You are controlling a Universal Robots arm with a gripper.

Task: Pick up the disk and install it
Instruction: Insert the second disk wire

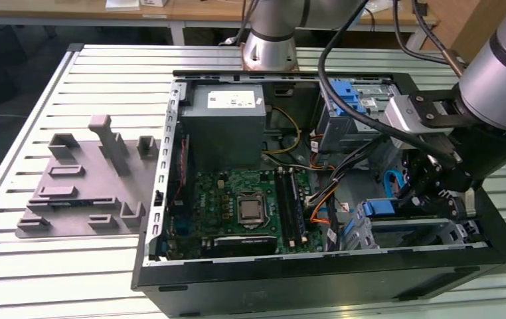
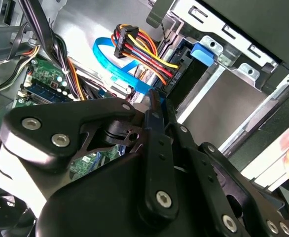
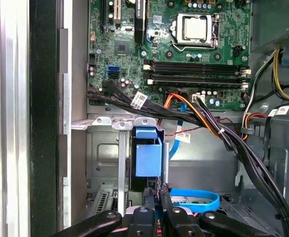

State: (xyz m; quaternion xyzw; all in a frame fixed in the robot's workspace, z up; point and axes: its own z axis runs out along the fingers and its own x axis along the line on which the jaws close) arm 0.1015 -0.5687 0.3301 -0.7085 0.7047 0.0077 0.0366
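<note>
Matt black metal case (image 1: 324,282), glossy blue plastic carrier (image 3: 148,159), ribbed metal table (image 1: 49,266)

The disk (image 3: 148,160) is seated in the drive cage (image 3: 102,148), directly ahead of the gripper (image 3: 157,197); the motherboard (image 3: 169,49) lies beyond.

An open black computer case (image 1: 235,292) lies on a slatted metal table (image 1: 58,279), its green motherboard (image 1: 240,209) at frame centre below a grey power-supply box (image 1: 226,123). A grey fixture plate (image 1: 80,189) sits at left.
</note>
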